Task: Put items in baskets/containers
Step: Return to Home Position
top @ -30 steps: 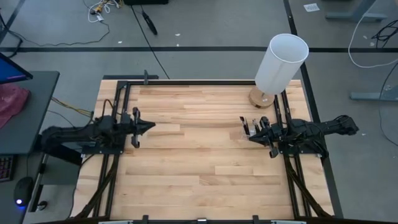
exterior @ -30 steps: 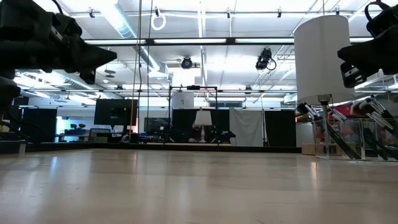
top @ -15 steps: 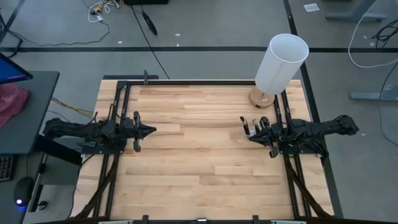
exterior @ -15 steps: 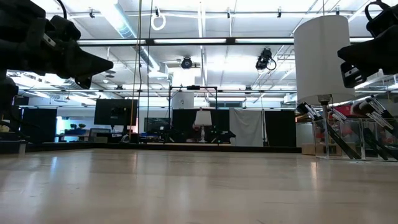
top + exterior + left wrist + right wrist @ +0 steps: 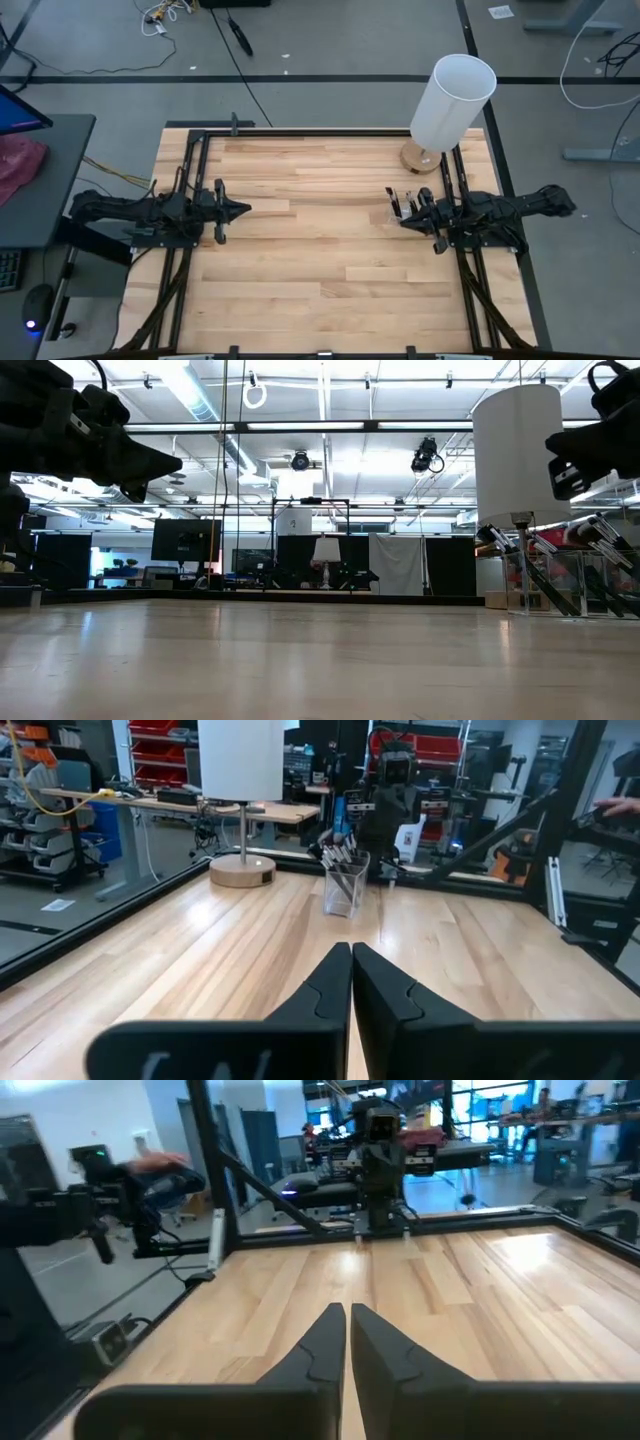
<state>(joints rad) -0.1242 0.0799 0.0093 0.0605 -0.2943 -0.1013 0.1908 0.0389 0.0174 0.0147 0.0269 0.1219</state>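
Several thin dark brushes [image 5: 340,848] stand upright in a small clear plastic holder [image 5: 345,888] on the table's right side, with the holder [image 5: 397,208] just beyond my right gripper's tip in the high view and also at the low view's right edge [image 5: 545,582]. My left gripper [image 5: 351,952] hovers shut over the table's left part [image 5: 243,209], pointing toward the holder. My right gripper [image 5: 348,1314] is shut too, beside the holder [image 5: 403,222], pointing toward the table's left. Neither touches anything.
A tall white cylinder on a round wooden base [image 5: 448,105] stands at the table's far right corner, behind the holder. Black rails [image 5: 190,180] run along the table's left, right and far edges. Bare wood lies between the two arms.
My left gripper shifted a little toward the table's near edge and dropped slightly, staying shut. My right gripper kept still.
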